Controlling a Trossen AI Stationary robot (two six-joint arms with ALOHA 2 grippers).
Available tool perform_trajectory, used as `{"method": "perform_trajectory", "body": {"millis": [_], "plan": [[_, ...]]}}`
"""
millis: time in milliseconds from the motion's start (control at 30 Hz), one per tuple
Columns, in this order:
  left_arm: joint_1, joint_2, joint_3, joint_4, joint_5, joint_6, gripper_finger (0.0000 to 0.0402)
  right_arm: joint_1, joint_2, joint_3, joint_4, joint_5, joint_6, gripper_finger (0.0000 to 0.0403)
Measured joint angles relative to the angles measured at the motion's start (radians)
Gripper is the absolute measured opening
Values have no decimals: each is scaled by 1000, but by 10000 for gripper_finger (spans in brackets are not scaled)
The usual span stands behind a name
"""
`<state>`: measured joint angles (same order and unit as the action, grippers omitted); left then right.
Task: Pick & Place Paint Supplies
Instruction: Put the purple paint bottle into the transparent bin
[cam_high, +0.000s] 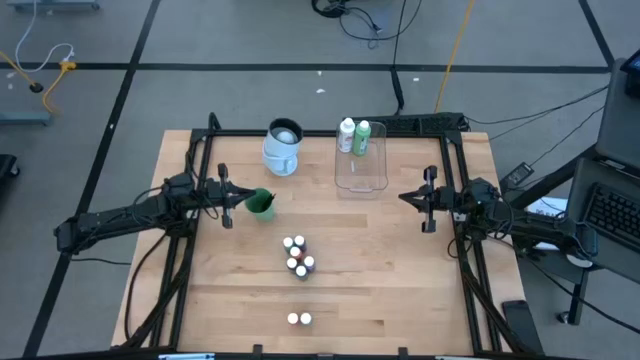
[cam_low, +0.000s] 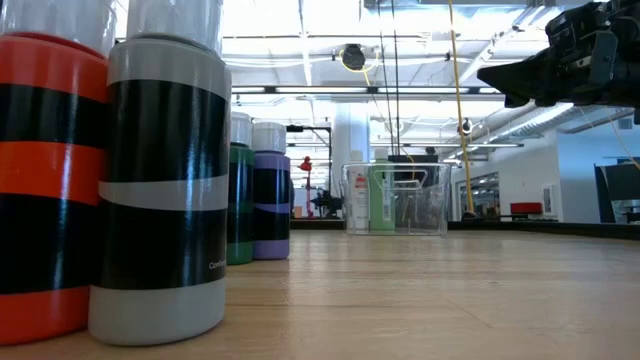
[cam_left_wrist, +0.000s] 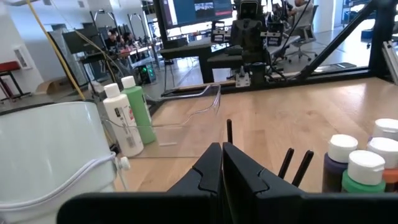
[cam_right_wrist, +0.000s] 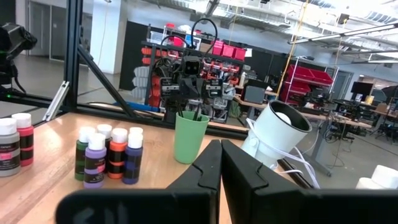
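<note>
A cluster of small white-capped paint bottles (cam_high: 298, 256) is seen at the middle of the pale wood-grain table (cam_high: 400, 270), with two more near the front edge, while the taller white bottle (cam_high: 347, 136) and green bottle (cam_high: 362, 138) are stood in the clear plastic tray (cam_high: 362, 178) at the far side. Beside a white bucket (cam_high: 283, 146), a green cup (cam_high: 262, 203) with dark brush handles is found just by the left gripper (cam_high: 229, 198), whose fingers are pressed together on nothing; the right gripper (cam_high: 425, 199) is likewise closed and empty. No label text can be read.

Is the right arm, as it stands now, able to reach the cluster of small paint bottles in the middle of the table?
Probably yes. The right hand is shut and hovers beside the clear tray; bare wood lies between it and the bottle cluster, with nothing in the way.
</note>
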<state>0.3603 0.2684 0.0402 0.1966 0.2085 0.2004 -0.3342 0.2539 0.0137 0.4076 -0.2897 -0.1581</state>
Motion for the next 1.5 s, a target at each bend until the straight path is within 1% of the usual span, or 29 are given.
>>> {"method": "perform_trajectory", "body": {"millis": [167,333,433,567,667,733,833,933,1000,1133,1200,1300,1400,1433,1500], "plan": [[0,0,0,41,1,-18,19,0,0,0,1,0,-10,4],[0,0,0,52,1,-198,19,0,0,0,16,2,-72,4],[0,0,0,121,1,-198,19,1,13,0,41,24,-91,4],[-4,0,0,259,36,-201,19,4,41,12,165,15,-70,4],[-18,0,0,333,48,-227,19,25,71,59,135,1,-40,4],[-30,0,0,333,48,-233,19,56,114,94,59,2,-29,3],[-40,0,0,310,46,-217,19,134,223,171,26,25,-9,1],[-42,0,0,315,45,-204,19,243,372,239,28,116,-34,1],[-42,0,0,319,44,-186,19,315,473,296,12,217,-62,1],[-42,0,0,286,44,-122,19,424,671,459,-16,457,-43,8],[-42,0,0,256,42,-86,19,463,784,535,-34,530,-28,20],[-42,0,0,242,10,-89,19,507,933,648,-52,549,-8,46],[-42,0,0,242,-28,-133,19,542,1063,738,-54,548,23,79],[-42,0,0,242,-39,-140,19,554,1109,768,-58,540,35,91],[-42,0,0,242,-58,-137,19,574,1187,820,-68,487,49,117]]}}
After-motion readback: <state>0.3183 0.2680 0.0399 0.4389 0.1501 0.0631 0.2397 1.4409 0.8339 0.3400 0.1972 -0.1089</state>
